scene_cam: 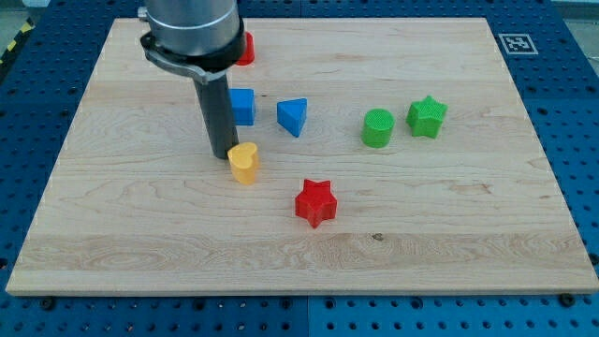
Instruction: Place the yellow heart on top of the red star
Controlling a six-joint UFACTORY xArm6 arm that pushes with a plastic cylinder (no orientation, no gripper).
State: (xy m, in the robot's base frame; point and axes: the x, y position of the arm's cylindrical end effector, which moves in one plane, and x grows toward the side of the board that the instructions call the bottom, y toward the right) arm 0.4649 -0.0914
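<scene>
My tip (pixel 224 154), the lower end of the straight dark rod, sits on the pale wooden board (pixel 449 253) just at the upper left of the yellow heart-shaped block (pixel 243 162), touching it or very nearly so; the exact contact cannot be made out. The arm carries no claw, only this rod, so there is nothing to be apart or together.

The yellow heart lies left of the board's centre. The red star-shaped block (pixel 315 202) rests toward the view's bottom right of the heart, near it but clearly apart, with bare wood between the 2.

Above the heart, toward the view's top, a blue cube-like block (pixel 243 106) stands just beside the rod's right edge, partly hidden by it. A blue triangular block (pixel 293 116) lies to the right of that one, a short gap between them. Farther to the view's right, 2 green blocks sit close together: a green cylinder (pixel 377 128) and a green star-shaped block (pixel 427 116), near each other but not touching.

Near the board's top edge, a red block (pixel 246 49) peeks out from behind the arm's wide dark body; its shape cannot be told.

A blue perforated table (pixel 580 112) surrounds the board.
</scene>
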